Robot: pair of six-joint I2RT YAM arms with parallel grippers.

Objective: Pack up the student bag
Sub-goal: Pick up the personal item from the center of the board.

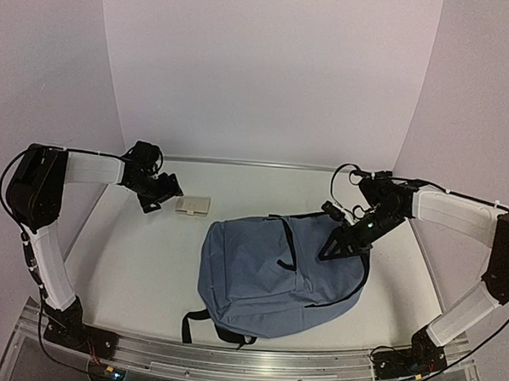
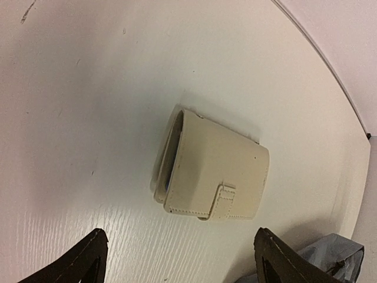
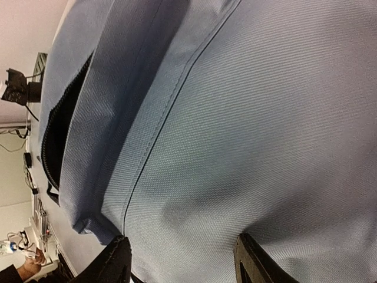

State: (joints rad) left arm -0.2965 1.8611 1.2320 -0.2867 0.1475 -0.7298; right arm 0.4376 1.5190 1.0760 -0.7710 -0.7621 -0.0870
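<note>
The slate-blue student bag lies flat in the middle of the table, black straps toward the near edge. Its fabric fills the right wrist view, with a dark open zipper gap at the left. My right gripper is open at the bag's far right side, its jaws spread just above the fabric. A small cream stitched case with a strap tab lies on the table left of the bag's top. My left gripper is open and empty just left of it; the case lies beyond its fingertips.
The white table ends at a straight back edge against the white wall. A corner of the bag shows at the lower right of the left wrist view. A metal rail carries the arm bases at the near edge.
</note>
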